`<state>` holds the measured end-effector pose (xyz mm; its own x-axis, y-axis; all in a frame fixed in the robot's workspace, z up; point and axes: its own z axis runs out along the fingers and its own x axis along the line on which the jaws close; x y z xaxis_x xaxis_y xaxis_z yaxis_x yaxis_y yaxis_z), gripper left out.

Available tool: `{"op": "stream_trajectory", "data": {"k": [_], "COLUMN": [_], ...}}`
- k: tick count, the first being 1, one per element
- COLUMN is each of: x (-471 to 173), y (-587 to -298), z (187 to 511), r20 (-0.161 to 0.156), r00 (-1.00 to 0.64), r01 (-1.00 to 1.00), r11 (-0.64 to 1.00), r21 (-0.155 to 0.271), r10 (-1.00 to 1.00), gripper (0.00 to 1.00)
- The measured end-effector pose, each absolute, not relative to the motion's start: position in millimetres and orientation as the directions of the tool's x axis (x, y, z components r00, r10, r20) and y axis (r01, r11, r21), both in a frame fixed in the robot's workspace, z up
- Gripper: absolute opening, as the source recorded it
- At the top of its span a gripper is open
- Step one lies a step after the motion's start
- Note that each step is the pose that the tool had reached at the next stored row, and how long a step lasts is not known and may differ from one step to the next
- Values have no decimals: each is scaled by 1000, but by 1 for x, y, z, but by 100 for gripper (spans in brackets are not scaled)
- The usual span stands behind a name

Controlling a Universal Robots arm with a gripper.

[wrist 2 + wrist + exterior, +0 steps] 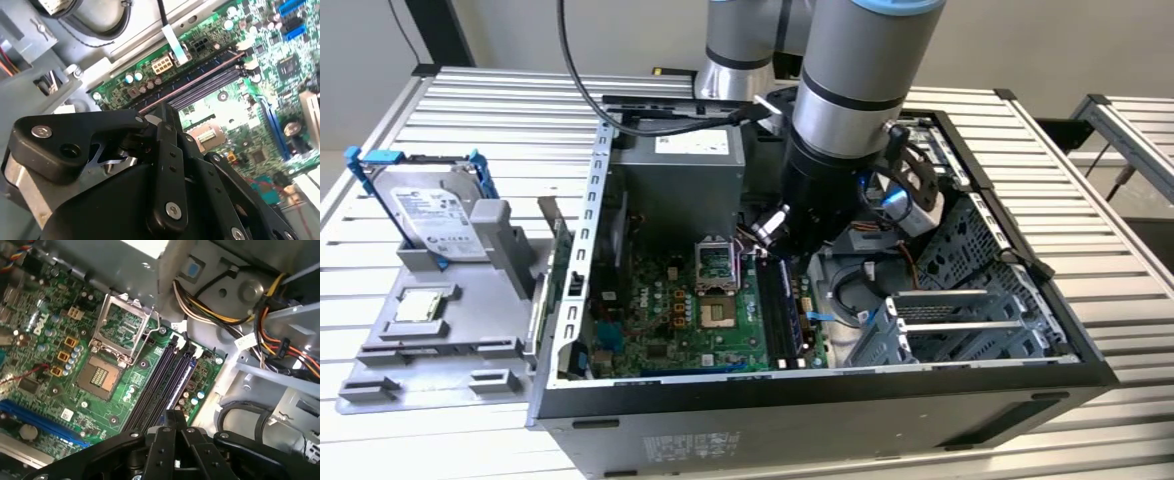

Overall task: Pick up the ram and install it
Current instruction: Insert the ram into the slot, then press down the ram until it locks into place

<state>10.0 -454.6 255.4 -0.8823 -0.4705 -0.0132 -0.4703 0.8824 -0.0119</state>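
Note:
The ram [787, 308] is a dark blue stick standing on edge along the memory slots of the motherboard [670, 318], on the side nearest the drive cage. In both wrist views it runs along the slot [183, 379] [200, 76] and passes under my fingertips. My gripper [173, 416] [163, 111] is low inside the open computer case, its black fingers closed together above the middle of the ram. The arm [841, 140] reaches down into the case from above and hides part of the ram in the exterior view.
An open processor socket [720, 318] lies beside the slots. Cable bundles [260, 325] and a drive cage [974, 300] crowd the other side. Outside the case, on the exterior view's left, a grey holder [480, 340] carries a hard drive in a blue frame [434, 205] and a square silver chip [420, 306].

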Motion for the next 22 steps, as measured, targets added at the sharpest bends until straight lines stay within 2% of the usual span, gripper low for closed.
{"op": "stream_trajectory", "data": {"k": [22], "x": [10], "y": [-455], "z": [258], "r20": [-15], "r00": [-658], "r01": [-753], "r11": [658], "r21": [-14], "r10": [-753], "gripper": [0]}}
